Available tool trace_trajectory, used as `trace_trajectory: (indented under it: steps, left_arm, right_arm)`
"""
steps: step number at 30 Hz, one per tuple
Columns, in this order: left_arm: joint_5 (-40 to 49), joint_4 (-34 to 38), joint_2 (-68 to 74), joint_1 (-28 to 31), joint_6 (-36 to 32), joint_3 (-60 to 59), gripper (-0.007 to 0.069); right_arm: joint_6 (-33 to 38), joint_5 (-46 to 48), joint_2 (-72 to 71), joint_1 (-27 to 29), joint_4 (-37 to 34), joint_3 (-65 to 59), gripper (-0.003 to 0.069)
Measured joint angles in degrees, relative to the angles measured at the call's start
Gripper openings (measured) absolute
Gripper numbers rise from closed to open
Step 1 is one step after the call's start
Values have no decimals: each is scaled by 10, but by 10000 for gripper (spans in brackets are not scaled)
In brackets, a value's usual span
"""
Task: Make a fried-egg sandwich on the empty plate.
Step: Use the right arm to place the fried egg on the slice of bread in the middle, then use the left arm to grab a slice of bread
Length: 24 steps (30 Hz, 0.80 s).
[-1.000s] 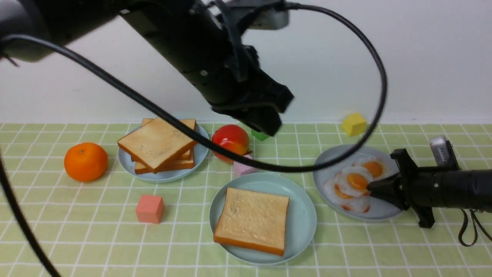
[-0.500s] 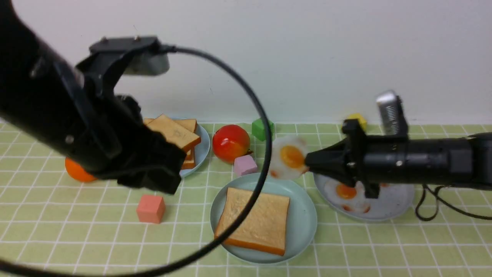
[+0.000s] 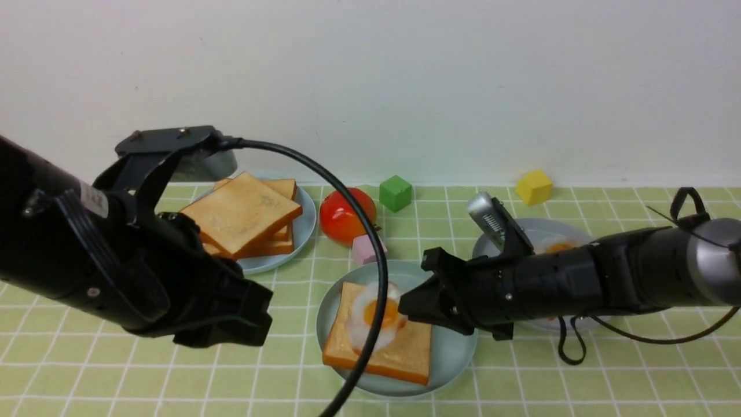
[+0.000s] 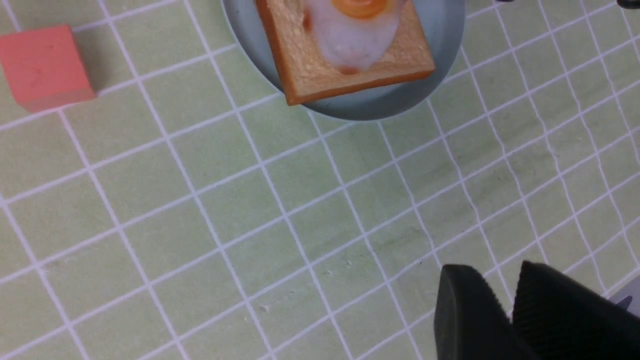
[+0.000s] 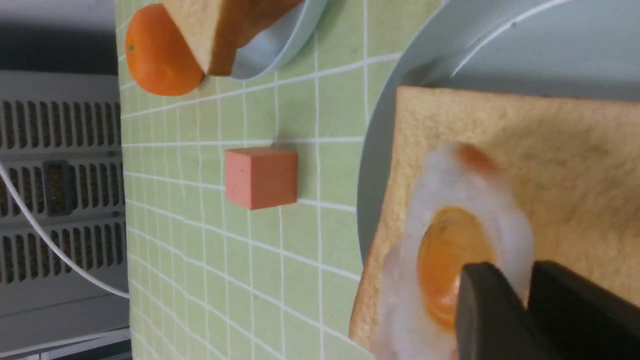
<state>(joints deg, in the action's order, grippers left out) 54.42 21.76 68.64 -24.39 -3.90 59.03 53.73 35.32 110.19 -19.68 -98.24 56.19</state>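
The fried-egg sandwich (image 3: 405,347) is half built: one toast slice with a fried egg (image 3: 391,315) flat on it, lying in the mint plate (image 3: 457,347) at the near middle of the tabletop (image 3: 521,382). The right gripper (image 5: 526,285) sits at the egg's edge, jaws a narrow slit apart. The left gripper (image 4: 502,295) hovers over the tabletop beside the plate, jaws slightly apart, empty

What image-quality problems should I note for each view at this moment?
Front view: the cable crosses the fried egg, whose outline is soft. Left wrist view: even light, the salmon cube casts a soft shadow. Right wrist view: the right end effector is a dark near-lens mass.
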Motion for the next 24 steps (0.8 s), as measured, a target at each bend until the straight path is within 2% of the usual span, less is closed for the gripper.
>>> trace_trajectory:
  steps: [3,4,5,6,8,10,14,18,19,21,22,23,24]
  left_arm:
    - [-11,0,0,0,0,0,174]
    - [-13,0,0,0,0,0,174]
    - [-21,0,0,0,0,0,176]
    - [-22,0,0,0,0,0,176]
    - [-46,-2,0,0,-1,-2,176]
    - [-60,-3,3,0,-2,-2,176]
    - [-152,5,46,2,-2,-2,174]
    - [-141,30,109,31,-2,30,158]
    - [-105,51,146,64,-7,59,146]
    - [-72,89,179,112,-20,87,137]
    - [-69,95,182,112,-23,90,136]
    - [-52,140,203,151,-40,105,130]
    - [-47,155,209,168,-46,108,130]
  right_arm:
    - [2,6,0,10,26,1,286]
    - [2,8,0,13,34,1,303]
    - [2,20,-6,30,75,1,368]
    - [2,22,-7,33,80,1,376]
    - [-12,46,-37,72,153,1,462]
    - [-18,57,-56,91,182,1,491]
    - [-39,97,-174,125,274,33,533]
    - [-67,126,-273,91,358,74,533]
    - [-88,132,-317,43,422,86,533]
    - [-110,135,-353,-2,470,89,533]
    - [-114,136,-356,-7,484,90,533]
    - [-140,139,-375,-47,535,90,533]
    - [-154,140,-381,-63,557,90,533]
